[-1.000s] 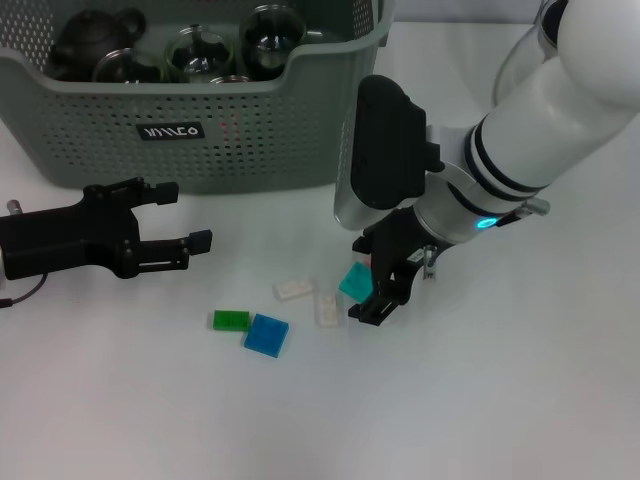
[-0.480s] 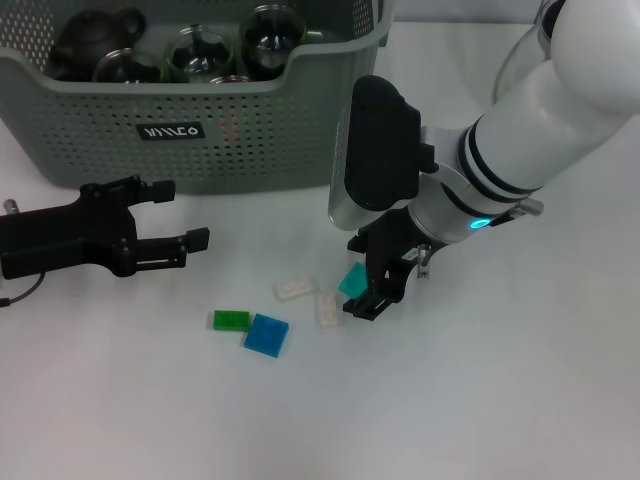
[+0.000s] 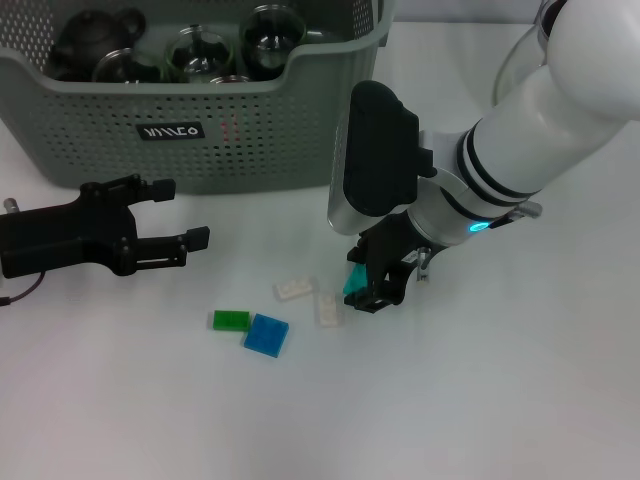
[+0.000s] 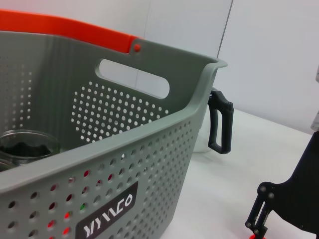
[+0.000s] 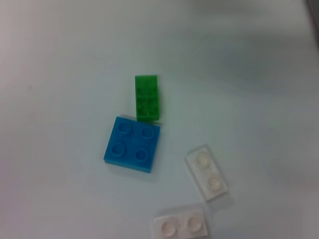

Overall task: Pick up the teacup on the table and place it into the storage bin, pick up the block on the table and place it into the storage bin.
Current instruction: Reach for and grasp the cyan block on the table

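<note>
The grey-green storage bin (image 3: 250, 150) stands at the back left, and its perforated wall (image 4: 149, 149) fills the left wrist view. Glass teacups (image 3: 200, 50) and a dark teapot (image 3: 95, 40) sit inside it; no teacup shows on the table. My right gripper (image 3: 372, 278) is down at the table, closing, straddling a teal block (image 3: 353, 281) that its fingers mostly hide. My left gripper (image 3: 185, 214) hovers open and empty in front of the bin.
Loose blocks lie left of the right gripper: green (image 3: 230, 320) (image 5: 147, 97), blue (image 3: 266, 335) (image 5: 132, 144) and two white ones (image 3: 294, 289) (image 3: 328, 308) (image 5: 208, 172) (image 5: 182, 224). A white vessel with a black handle (image 4: 219, 122) stands behind the bin's corner.
My right gripper has partly closed over the teal block, which now shows only as a sliver. The left arm and the other blocks have not moved.
</note>
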`<state>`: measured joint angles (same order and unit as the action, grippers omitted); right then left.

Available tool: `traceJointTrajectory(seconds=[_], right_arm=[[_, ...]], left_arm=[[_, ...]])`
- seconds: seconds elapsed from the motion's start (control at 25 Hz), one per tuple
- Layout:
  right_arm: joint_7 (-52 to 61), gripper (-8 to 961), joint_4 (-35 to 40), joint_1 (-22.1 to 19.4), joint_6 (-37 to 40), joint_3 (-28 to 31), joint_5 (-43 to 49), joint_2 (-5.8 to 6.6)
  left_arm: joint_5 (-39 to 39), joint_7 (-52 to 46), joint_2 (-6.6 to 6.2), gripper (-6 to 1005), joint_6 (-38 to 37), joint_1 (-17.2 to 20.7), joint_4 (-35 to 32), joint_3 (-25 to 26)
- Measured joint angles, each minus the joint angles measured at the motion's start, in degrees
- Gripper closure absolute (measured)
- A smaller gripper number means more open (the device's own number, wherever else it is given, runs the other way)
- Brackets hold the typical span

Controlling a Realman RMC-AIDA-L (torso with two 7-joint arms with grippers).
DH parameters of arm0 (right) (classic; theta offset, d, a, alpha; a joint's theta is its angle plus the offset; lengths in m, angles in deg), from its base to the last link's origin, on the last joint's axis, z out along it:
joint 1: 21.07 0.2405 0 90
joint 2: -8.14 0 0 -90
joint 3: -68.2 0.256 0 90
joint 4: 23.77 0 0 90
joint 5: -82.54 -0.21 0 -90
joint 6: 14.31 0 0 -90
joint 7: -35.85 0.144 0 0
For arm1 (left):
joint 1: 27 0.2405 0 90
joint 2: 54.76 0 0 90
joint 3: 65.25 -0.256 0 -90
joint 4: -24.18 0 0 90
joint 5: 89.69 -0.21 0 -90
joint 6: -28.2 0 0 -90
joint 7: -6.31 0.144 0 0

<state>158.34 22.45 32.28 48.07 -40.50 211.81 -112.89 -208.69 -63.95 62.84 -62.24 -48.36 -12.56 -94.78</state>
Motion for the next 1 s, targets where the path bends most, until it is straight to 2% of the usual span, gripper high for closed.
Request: traceJointTrajectory(seconds=[0.24, 0.68, 0.88, 1.0], right_arm=[[0.5, 484, 0.0, 0.0, -0.1, -0.1, 0.1, 0.0], [0.9, 471, 0.5, 0.0, -0.4, 0.8, 0.2, 0.37], [0.9, 405, 0.5, 0.0, -0.4, 0.9, 0.3, 0.5], [0.7, 307, 0.3, 0.0, -0.4, 0.8, 0.3, 0.42]], left_arm=[[0.0, 0.0, 0.0, 121, 0.0, 0.0, 0.0, 0.5], [0.1, 0.0, -0.1, 120, -0.2, 0.0, 0.0, 0.6], [0.1, -0.1, -0.08, 120, -0.3, 0.1, 0.0, 0.6], [0.1, -0.1, -0.01, 120, -0.2, 0.2, 0.0, 0.6]])
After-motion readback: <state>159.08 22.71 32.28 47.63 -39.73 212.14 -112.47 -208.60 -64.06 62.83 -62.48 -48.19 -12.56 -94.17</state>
